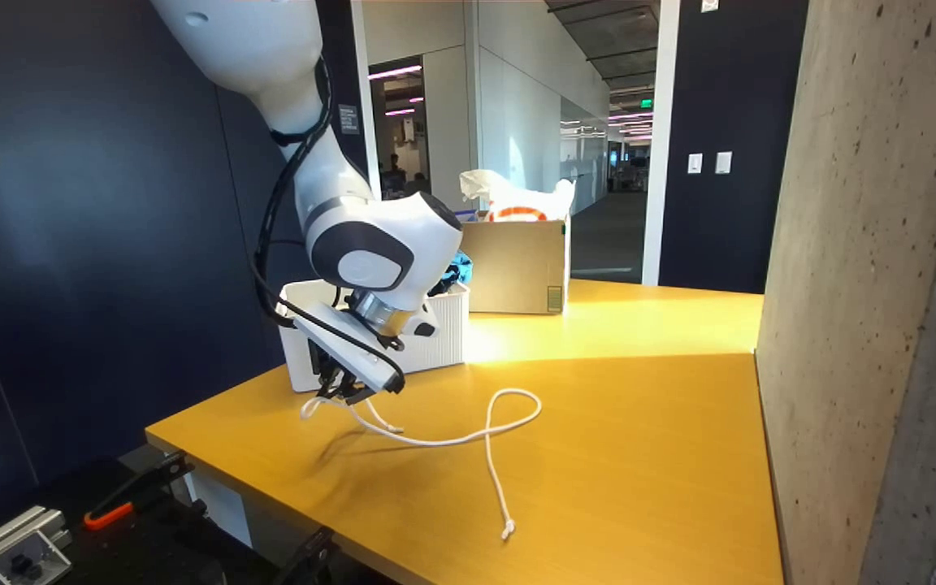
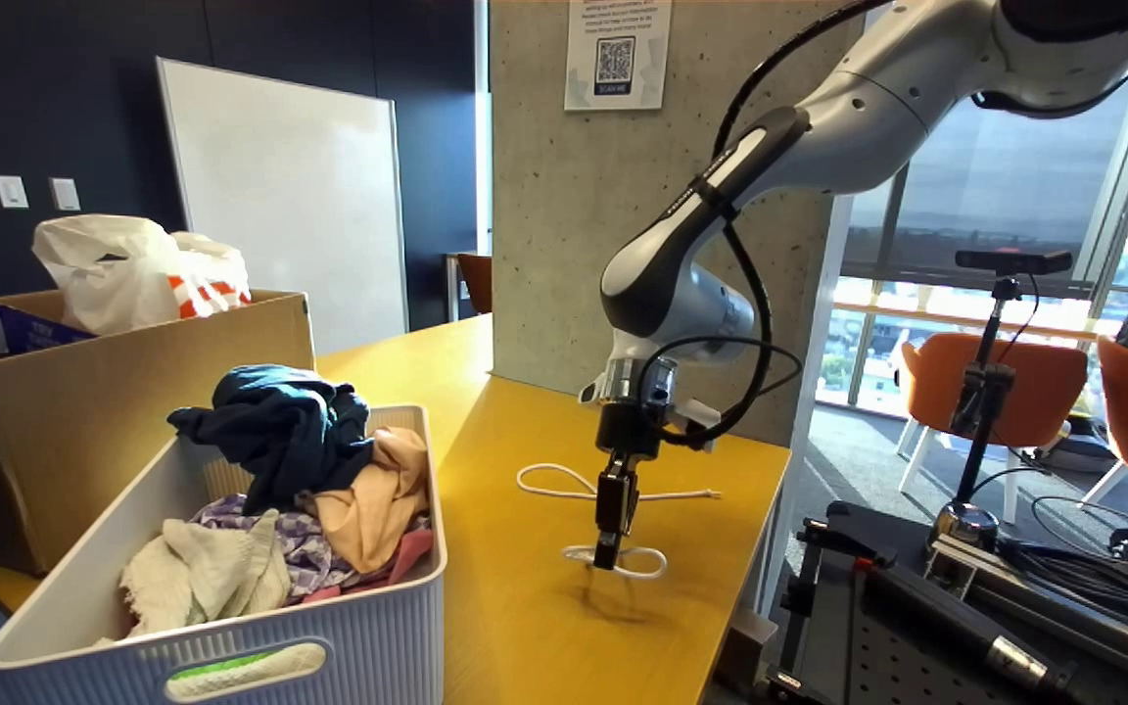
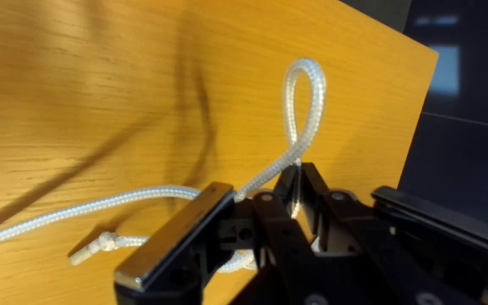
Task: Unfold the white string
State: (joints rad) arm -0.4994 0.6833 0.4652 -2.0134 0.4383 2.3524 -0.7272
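Jaws, string [image 3: 271,169] between: all three views

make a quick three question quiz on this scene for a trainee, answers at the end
1. Multiple choice: what is gripped by the black two-fingered robot hand?
a) the brown cardboard box
b) the thin white braided string
c) a white plastic bag
2. True or false: the string runs in one straight line, with no loops.
3. Short answer: which container do the rumpled cloths lie in?

Key
1: b, it passes between the hand's closed fingertips.
2: False, it curves and crosses over itself.
3: The white rectangular ribbed bin.
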